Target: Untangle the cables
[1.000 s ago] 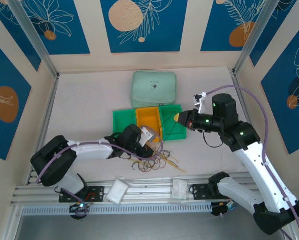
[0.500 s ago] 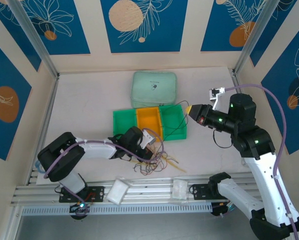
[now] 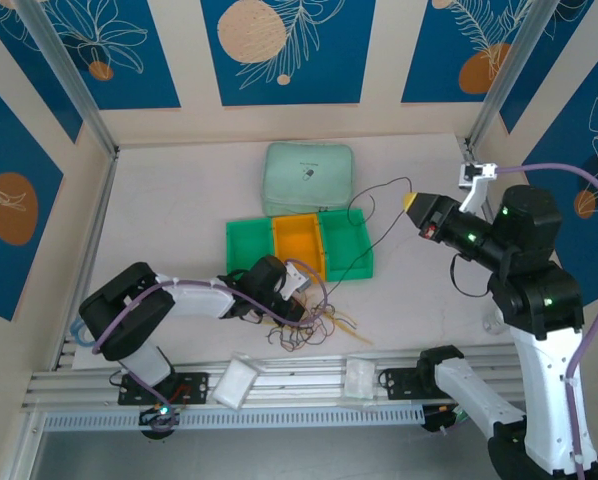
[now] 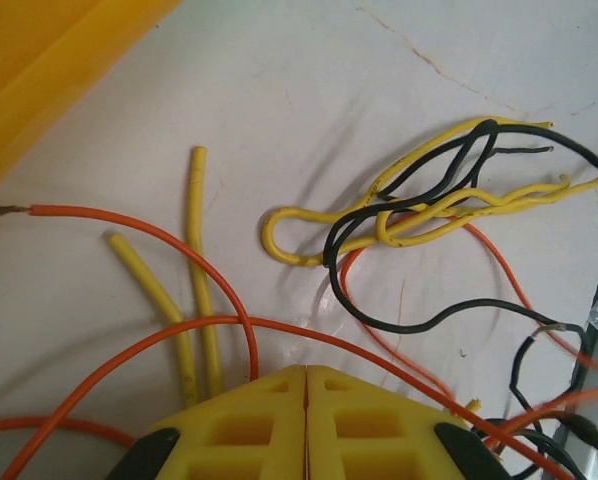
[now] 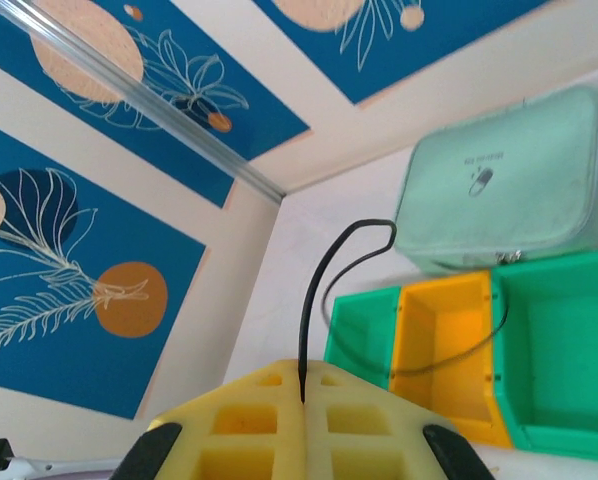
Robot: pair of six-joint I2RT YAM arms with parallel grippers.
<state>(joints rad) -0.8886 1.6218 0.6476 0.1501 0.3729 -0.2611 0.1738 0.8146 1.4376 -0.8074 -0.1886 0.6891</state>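
Observation:
The cables [image 3: 314, 318] lie in a loose tangle of yellow, orange and black just in front of the bins. My left gripper [image 3: 299, 290] rests on the tangle's back edge, shut. In the left wrist view its tips [image 4: 306, 368] meet, and an orange cable [image 4: 179, 245] runs under the left fingertip. I cannot tell whether anything is pinched. A yellow cable [image 4: 279, 235] and a black cable [image 4: 399, 325] twist together beyond. My right gripper [image 3: 409, 202], raised to the right of the bins, is shut on a black cable [image 5: 324, 270] partway along its length. That black cable [image 3: 350, 209] arcs back over the bins to the tangle.
A green tray [image 3: 244, 245] with an orange bin [image 3: 297, 243] in its middle sits mid-table. Behind it lies a mint zip pouch [image 3: 309, 178]. Two white blocks [image 3: 237, 382] sit on the front rail. Patterned walls close in the sides.
My right gripper has moved right and away from the bins with the black cable, drawing it out into a long arc. My left gripper has closed a little at the tangle.

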